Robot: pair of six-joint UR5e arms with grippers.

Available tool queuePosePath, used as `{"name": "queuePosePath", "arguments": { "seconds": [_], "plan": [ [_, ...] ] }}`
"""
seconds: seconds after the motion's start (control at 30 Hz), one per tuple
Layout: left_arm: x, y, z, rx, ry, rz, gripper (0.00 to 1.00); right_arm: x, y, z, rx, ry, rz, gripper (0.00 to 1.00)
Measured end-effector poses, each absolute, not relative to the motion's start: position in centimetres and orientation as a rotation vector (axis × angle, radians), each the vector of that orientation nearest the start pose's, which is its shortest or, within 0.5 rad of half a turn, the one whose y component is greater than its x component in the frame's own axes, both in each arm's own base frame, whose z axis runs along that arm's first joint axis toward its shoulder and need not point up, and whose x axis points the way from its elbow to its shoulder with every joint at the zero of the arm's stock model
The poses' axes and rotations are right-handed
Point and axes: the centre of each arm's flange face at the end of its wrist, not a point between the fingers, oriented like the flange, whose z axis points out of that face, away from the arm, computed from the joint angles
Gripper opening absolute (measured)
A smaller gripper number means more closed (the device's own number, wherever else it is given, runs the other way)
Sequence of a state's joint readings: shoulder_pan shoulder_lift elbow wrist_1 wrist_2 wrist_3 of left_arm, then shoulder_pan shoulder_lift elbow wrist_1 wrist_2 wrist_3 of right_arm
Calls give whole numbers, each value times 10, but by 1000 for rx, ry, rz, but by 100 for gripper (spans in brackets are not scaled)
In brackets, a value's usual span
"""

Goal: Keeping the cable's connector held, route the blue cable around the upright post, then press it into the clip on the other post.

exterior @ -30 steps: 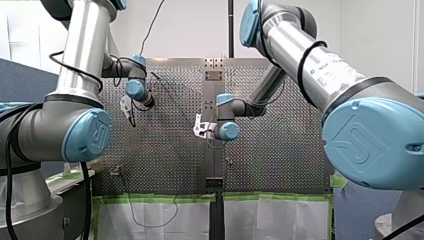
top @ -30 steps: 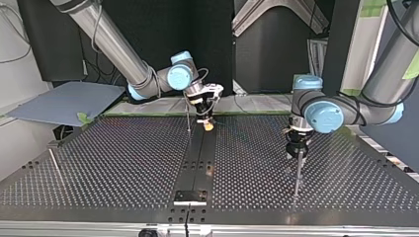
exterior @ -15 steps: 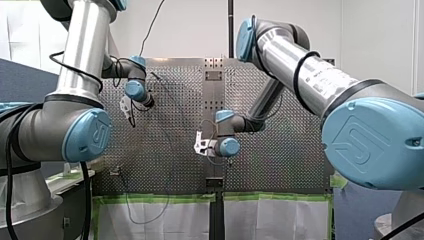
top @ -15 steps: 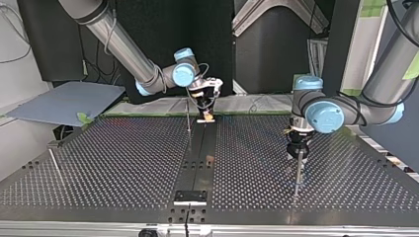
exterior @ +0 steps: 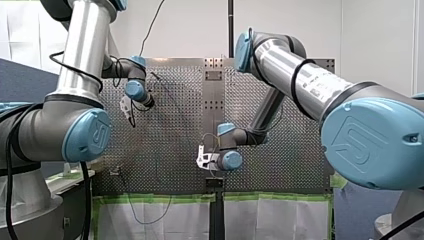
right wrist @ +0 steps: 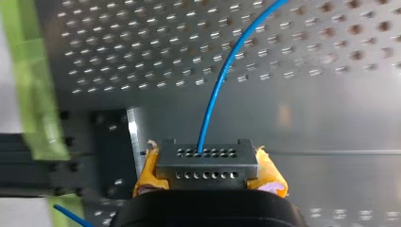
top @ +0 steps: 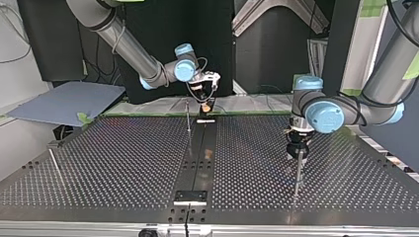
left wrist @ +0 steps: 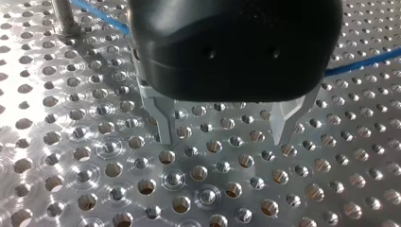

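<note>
In the right wrist view my right gripper (right wrist: 207, 182) has its yellow pads (right wrist: 147, 172) shut on the grey perforated connector (right wrist: 207, 165). The blue cable (right wrist: 218, 85) runs from the connector away over the perforated table. In the top view that gripper (top: 205, 102) hangs at the table's far edge, beside a thin upright post (top: 188, 118). My left gripper (left wrist: 226, 132) hovers low over the plate, its metal fingers (left wrist: 164, 124) open with nothing between them. The blue cable (left wrist: 361, 60) passes behind it, towards a post (left wrist: 64, 20). Seen in the top view, my left gripper (top: 298, 150) stands just behind another post (top: 298, 173).
A third thin rod (top: 55, 167) leans at the top view's left. A dark centre strip (top: 196, 163) with a small plate (top: 190, 196) runs down the table. Green tape (right wrist: 35, 80) lines the table's edge near my right gripper.
My right arm has carried the connector towards the table's far edge in the top view, down the plate in the front view. My left arm has stayed still.
</note>
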State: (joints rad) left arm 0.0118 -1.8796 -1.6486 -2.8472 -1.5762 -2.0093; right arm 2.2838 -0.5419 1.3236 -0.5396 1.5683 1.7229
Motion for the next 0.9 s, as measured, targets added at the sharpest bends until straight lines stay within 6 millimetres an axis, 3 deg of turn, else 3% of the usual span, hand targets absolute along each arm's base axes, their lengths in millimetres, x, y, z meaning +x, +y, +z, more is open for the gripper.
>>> {"name": "queuePosePath", "arguments": {
  "seconds": [0.6, 0.9],
  "plan": [
    [584, -126, 311, -381, 1629, -323, 100, 541, -436, -129, -2597, 1519, -1949, 0],
    [584, -126, 311, -382, 1629, -321, 100, 526, -435, -159, -2583, 1575, -1918, 0]
  ]
}}
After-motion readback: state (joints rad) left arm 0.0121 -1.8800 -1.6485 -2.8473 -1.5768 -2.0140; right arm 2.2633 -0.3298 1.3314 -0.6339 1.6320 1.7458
